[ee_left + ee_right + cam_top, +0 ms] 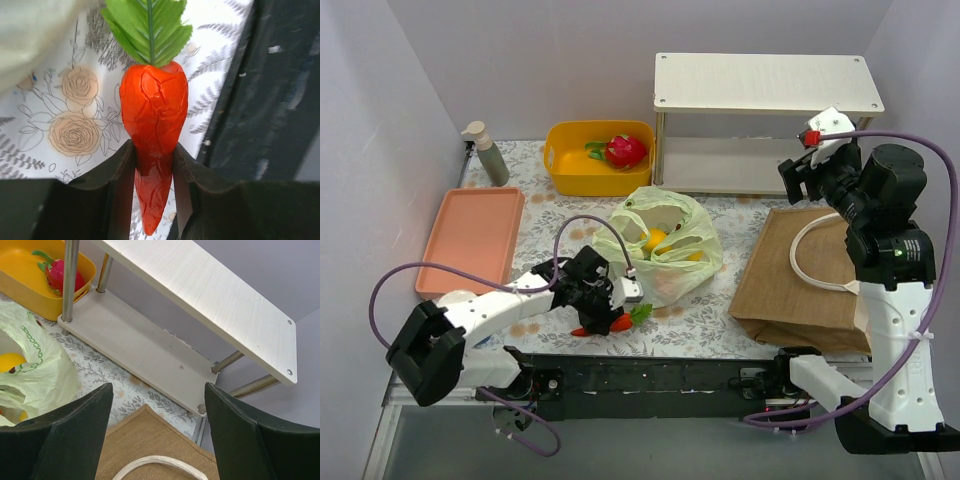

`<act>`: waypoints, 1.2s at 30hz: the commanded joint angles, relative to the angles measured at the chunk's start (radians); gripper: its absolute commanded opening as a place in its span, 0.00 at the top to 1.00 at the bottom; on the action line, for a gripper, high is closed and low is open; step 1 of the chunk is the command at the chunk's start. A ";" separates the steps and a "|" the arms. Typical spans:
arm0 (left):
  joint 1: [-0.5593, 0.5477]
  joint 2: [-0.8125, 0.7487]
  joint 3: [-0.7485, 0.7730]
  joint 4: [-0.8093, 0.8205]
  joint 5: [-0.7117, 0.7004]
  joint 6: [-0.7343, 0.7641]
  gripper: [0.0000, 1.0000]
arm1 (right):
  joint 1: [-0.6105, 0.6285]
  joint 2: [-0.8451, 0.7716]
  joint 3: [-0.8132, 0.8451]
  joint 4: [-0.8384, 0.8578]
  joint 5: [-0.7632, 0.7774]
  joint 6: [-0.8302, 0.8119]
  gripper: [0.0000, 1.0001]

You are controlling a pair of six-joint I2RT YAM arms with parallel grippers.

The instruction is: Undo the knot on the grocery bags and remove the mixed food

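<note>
Pinches the carrot (pixel 152 115) in the left claw (pixel 153 152), with jaws drawn in against both flanks just above the tip and the leafy top pointing away. Lies on or just over the cloth (pixel 720 320), hard to tell which, at 7 o'clock from the green bag (pixel 665 245).

Looks light and firm, with crinkled skin that seems unlikely to slip. Tapers, though, so probably better gripped at the thick shoulder than near the point, and never by the floppy leaves.

Holds the right claw (pixel 157 390) wide and empty above the tote (pixel 800 280), at 3 o'clock from the bag. Shows yellow fruit (pixel 655 240) inside that thin, crinkly bag: likely soft and easily torn, best taken by the loops. Shows red fruit (pixel 626 150) in the bin (pixel 565 165) at 11 o'clock.
</note>
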 commanded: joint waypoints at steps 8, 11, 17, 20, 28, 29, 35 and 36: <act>0.154 -0.264 0.472 -0.015 -0.149 -0.141 1.00 | -0.005 0.286 0.282 0.022 -0.099 0.053 0.20; 0.260 -0.203 0.467 0.125 -0.533 -0.176 1.00 | -0.005 0.368 0.384 -0.011 -0.122 0.094 0.21; 0.700 0.065 0.692 -0.052 -0.333 -0.332 1.00 | -0.002 0.319 0.226 0.025 -0.209 0.135 0.23; 0.829 0.211 0.751 -0.126 -0.280 -0.355 1.00 | 0.013 0.308 0.114 0.086 -0.255 0.190 0.25; 0.897 0.397 0.774 -0.085 -0.343 -0.143 1.00 | 0.168 0.385 0.053 0.269 -0.337 0.284 0.29; 0.901 0.443 0.774 -0.066 -0.364 -0.142 1.00 | 0.187 0.396 0.063 0.263 -0.328 0.270 0.29; 0.933 0.612 0.875 -0.042 -0.414 -0.167 1.00 | 0.280 0.480 0.172 0.226 -0.314 0.222 0.29; 0.941 0.638 0.904 -0.063 -0.414 -0.183 1.00 | 0.285 0.486 0.169 0.232 -0.300 0.237 0.29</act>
